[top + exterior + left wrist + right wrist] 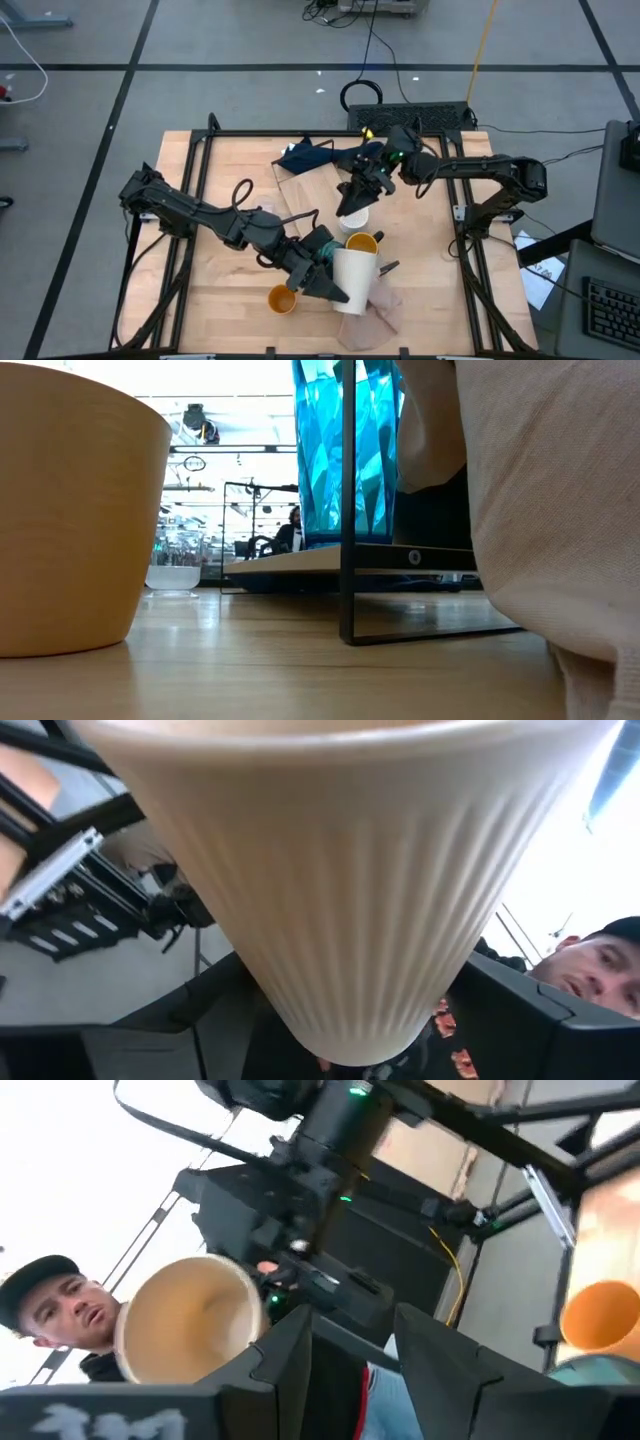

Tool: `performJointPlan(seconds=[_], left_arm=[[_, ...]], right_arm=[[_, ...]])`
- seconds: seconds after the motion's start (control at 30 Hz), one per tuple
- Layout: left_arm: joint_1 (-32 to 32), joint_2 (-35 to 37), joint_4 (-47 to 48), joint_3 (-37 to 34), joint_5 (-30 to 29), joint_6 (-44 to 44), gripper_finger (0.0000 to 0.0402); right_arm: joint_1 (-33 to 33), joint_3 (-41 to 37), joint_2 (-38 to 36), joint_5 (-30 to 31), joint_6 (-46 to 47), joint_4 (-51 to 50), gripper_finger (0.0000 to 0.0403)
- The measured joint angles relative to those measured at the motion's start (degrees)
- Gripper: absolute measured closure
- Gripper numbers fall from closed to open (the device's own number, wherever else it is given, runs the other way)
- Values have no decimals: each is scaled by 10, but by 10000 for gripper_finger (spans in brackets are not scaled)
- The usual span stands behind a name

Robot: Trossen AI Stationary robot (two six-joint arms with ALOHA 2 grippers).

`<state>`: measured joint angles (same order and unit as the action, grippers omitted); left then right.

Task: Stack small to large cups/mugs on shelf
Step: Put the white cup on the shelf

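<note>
My left gripper (328,283) is shut on the beige-grey ribbed cup (355,280), held on its side above the table's near middle. The orange cup (282,298) stands on the table just left of it. The mustard-yellow mug (362,243) and the white mug (355,218) stand near the centre. My right gripper (353,203) hovers open over the white mug with nothing between its fingers (290,1355). The teal cup (345,450) stands upright on the shelf board (350,560). A clear glass (175,575) rests on the table farther back. My left gripper pinches the beige-grey cup between its two fingers at the narrow lower wall (350,1020), close to the base. The fingers come level from the table's left and lie across the cup. The cup is lifted clear, on its side, its mouth (190,1320) toward the far edge.
A dark blue cloth (305,155) lies at the far middle and a pinkish-beige cloth (375,315) at the near right, partly under the held cup. Black frame rails (200,150) run along the table's edges. A person (600,960) shows beyond the table.
</note>
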<state>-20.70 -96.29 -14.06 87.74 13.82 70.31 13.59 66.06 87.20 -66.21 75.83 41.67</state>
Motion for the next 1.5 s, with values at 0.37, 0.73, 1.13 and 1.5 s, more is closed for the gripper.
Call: performJointPlan(seconds=[0.37,0.73,1.13,1.5], left_arm=[[47,6,-2,0,34,-96,105],[113,100,208,0,33,-278,104],[129,221,485,1,-267,-392,103],[86,215,611,0,-435,-376,103]], right_arm=[[45,-3,-90,0,-3,-52,266],[107,-3,-207,9,-3,-138,266],[115,-3,-262,79,-26,-220,266],[115,-3,-278,99,-63,-254,266]])
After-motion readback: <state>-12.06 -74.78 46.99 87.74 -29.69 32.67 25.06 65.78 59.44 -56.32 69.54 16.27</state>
